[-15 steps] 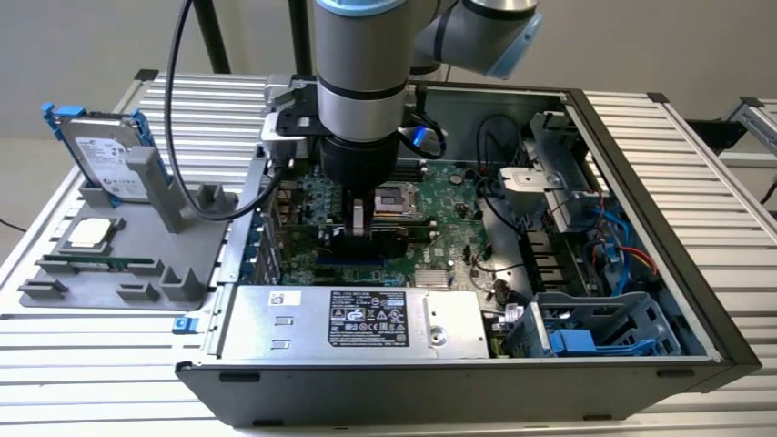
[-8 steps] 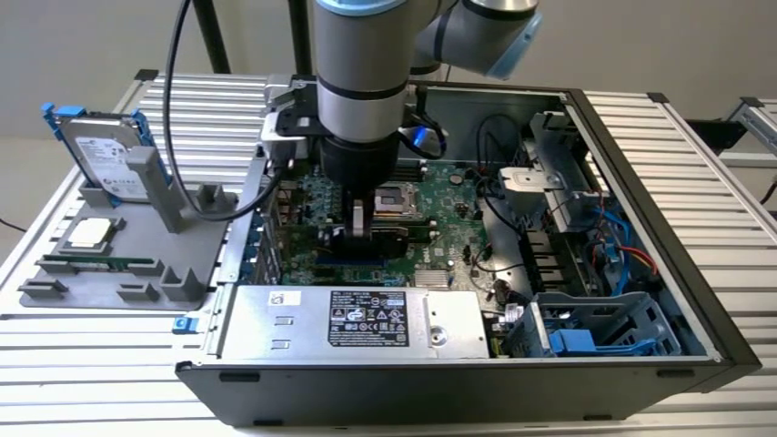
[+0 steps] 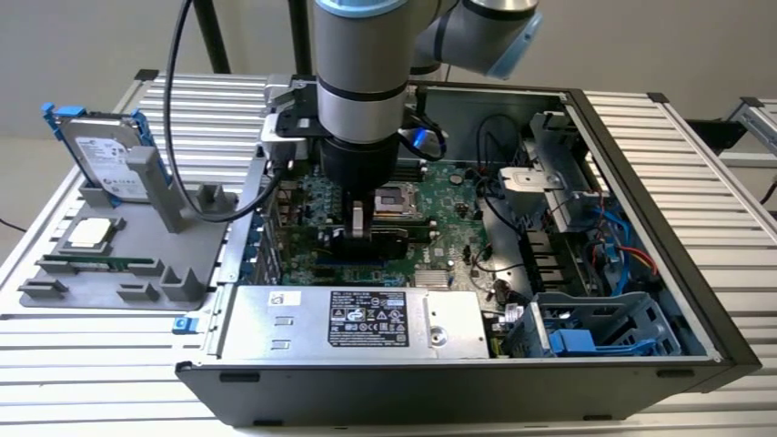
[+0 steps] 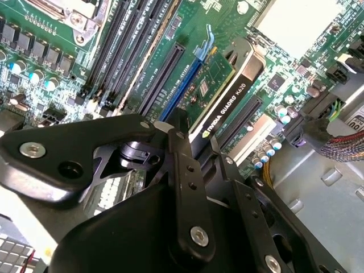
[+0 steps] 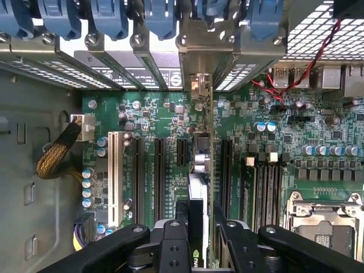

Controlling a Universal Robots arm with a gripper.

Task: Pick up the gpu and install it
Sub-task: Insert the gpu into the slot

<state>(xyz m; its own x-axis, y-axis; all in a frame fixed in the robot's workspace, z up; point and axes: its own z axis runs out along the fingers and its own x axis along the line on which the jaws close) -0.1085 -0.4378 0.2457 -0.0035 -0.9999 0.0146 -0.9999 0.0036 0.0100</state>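
Open case (image 3: 680, 237) lies on a slatted table (image 3: 97, 382), motherboard (image 3: 456, 228) facing up. Power supply (image 3: 352, 323) fills the near side of the case; drive cage (image 3: 607, 332) and loose cables (image 3: 613, 246) sit toward the exterior view's right. Outside the case, on the exterior view's left, a grey fixture (image 3: 122, 264) carries an upright hard drive (image 3: 104, 150).

Arm (image 3: 358, 82) comes straight down into the case, wrist vertical. Gripper (image 3: 360, 228) is closed on the gpu (image 4: 227, 94), fingers (image 5: 182, 219) clamping its top edge.

Gpu stands on edge over the blue slot (image 4: 185, 79), bracket end at the rear slot covers (image 5: 196, 40). Cannot tell whether it is seated. Black slots (image 5: 156, 170) flank it closely on both sides; memory slots (image 5: 264, 182) and the CPU socket (image 5: 321, 219) lie beyond.
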